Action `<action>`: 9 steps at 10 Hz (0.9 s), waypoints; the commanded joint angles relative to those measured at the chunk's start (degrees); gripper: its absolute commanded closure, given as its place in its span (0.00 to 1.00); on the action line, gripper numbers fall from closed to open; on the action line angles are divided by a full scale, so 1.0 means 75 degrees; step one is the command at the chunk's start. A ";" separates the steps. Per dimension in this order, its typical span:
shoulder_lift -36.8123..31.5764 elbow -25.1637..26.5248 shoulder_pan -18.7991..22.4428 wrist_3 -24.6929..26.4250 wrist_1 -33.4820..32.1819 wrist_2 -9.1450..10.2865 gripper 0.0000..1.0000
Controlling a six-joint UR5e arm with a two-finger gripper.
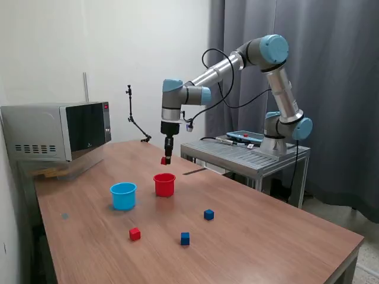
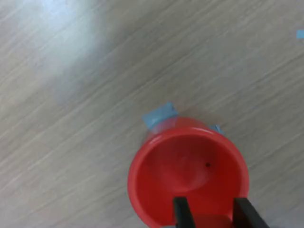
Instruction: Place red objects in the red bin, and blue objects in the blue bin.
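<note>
In the exterior view my gripper hangs above the red cup, shut on a tiny red cube. In the wrist view the two dark fingertips hold the red cube over the open mouth of the red cup, whose inside looks empty. The light-blue cup stands to the exterior view's left of the red cup. A second red cube and two dark blue cubes lie on the wooden table nearer the camera.
A microwave stands at the table's far left in the exterior view. A metal stand carries the arm's base at the right, with a thin black mount behind. Blue tape marks lie beside the red cup.
</note>
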 commanded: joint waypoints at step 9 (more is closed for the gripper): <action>0.0125 0.0149 -0.0046 -0.0006 0.0003 0.0036 1.00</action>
